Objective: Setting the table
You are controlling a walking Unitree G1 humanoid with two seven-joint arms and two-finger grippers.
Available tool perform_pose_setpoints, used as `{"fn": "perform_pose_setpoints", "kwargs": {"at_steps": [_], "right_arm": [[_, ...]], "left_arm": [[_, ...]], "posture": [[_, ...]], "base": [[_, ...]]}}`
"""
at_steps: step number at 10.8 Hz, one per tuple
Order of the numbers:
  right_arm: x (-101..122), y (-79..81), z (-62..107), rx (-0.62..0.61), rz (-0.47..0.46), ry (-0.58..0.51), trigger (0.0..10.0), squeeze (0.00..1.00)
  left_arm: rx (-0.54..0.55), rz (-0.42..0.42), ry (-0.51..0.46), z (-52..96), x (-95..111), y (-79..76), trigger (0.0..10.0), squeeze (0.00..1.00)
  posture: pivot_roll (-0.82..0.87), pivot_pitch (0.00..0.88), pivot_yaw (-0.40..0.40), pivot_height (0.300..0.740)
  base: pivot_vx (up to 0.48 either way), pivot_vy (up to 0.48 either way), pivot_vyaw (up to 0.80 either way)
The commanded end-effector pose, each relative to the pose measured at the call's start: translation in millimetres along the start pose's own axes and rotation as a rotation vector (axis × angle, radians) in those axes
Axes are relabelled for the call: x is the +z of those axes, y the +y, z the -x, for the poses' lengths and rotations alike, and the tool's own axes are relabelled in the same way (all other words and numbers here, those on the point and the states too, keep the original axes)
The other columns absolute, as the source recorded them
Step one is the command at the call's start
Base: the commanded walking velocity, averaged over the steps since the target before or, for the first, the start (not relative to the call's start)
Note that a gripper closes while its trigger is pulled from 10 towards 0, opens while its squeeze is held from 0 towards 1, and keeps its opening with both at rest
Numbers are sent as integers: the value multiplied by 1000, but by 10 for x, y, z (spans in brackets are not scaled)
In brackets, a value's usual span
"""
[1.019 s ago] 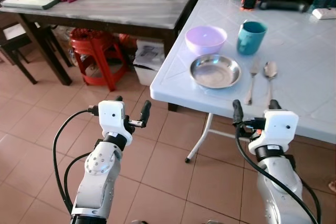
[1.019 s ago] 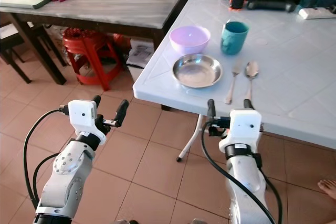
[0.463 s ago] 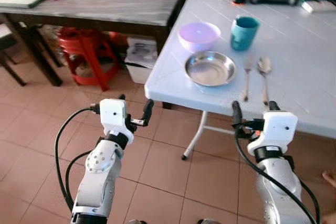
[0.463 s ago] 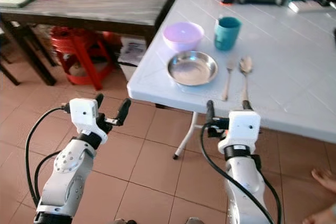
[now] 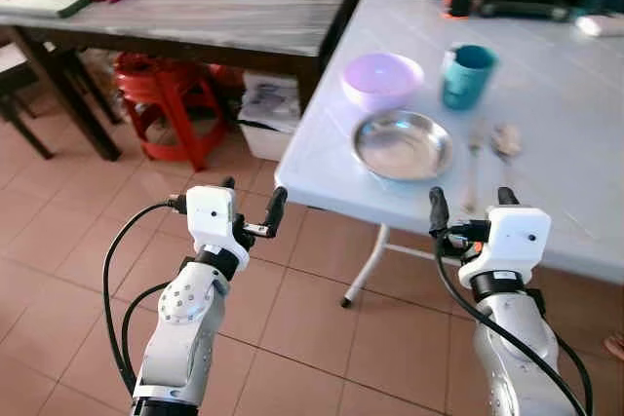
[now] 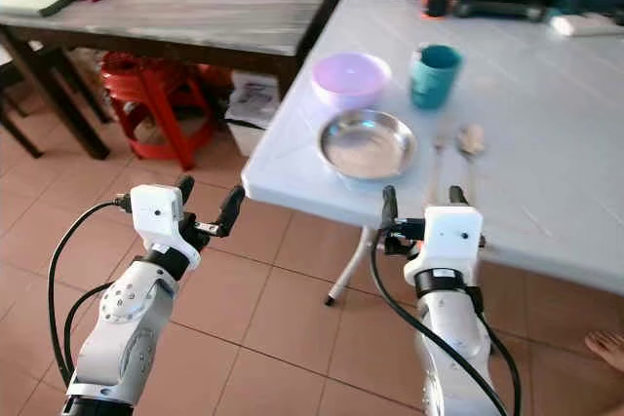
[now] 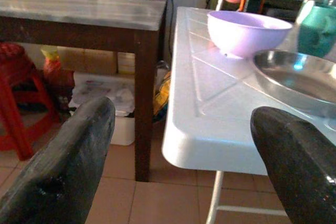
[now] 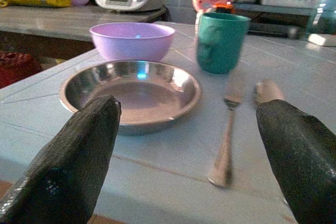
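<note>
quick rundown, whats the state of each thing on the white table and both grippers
purple bowl: upright, empty
steel plate: flat on table, empty
teal cup: upright, behind the fork
fork: lying flat, right of plate
spoon: lying flat beside fork
left gripper: open, over floor, holding nothing
right gripper: open, at table edge, holding nothing

On the white table [image 5: 575,133] near its edge lies a shallow steel plate [image 5: 403,144], empty. Just behind it stands a lilac bowl [image 5: 382,79], upright; beside that a teal cup [image 5: 467,76]. Right of the plate lie a fork [image 8: 227,136] and spoon [image 8: 268,90], parallel.
</note>
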State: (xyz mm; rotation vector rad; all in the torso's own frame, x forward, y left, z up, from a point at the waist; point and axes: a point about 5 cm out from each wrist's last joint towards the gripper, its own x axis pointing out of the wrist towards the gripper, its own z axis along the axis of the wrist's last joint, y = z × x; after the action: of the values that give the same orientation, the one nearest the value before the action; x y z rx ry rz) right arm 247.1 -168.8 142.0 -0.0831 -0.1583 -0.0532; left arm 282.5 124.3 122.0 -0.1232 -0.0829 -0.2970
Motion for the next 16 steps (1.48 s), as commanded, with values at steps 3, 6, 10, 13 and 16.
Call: {"fn": "perform_pose_setpoints", "kwargs": {"at_steps": [3,6,10,13,16], "right_arm": [[2,23,14,-4,-4,-1,10000,0],[-3,22,27,-8,-5,1,10000,0],[4,13,41,-16,-4,-1,10000,0],[4,16,42,-12,-5,2,10000,0],[-2,29,56,-9,-7,6,10000,0]], "left_arm": [[-23,-6,11,8,-4,-6,10000,0],[-31,-9,14,10,-8,-13,10000,0],[-39,-7,21,17,-15,-35,10000,0],[-38,-6,30,24,-28,-40,10000,0],[-69,-35,17,55,-9,-40,10000,0]], "posture": [[-66,120,100,740],[-67,123,101,740],[-70,127,100,740],[-69,130,97,740],[-71,135,99,740]], "base": [[320,0,0],[319,0,0],[319,0,0],[304,0,0],[92,0,0]]}}
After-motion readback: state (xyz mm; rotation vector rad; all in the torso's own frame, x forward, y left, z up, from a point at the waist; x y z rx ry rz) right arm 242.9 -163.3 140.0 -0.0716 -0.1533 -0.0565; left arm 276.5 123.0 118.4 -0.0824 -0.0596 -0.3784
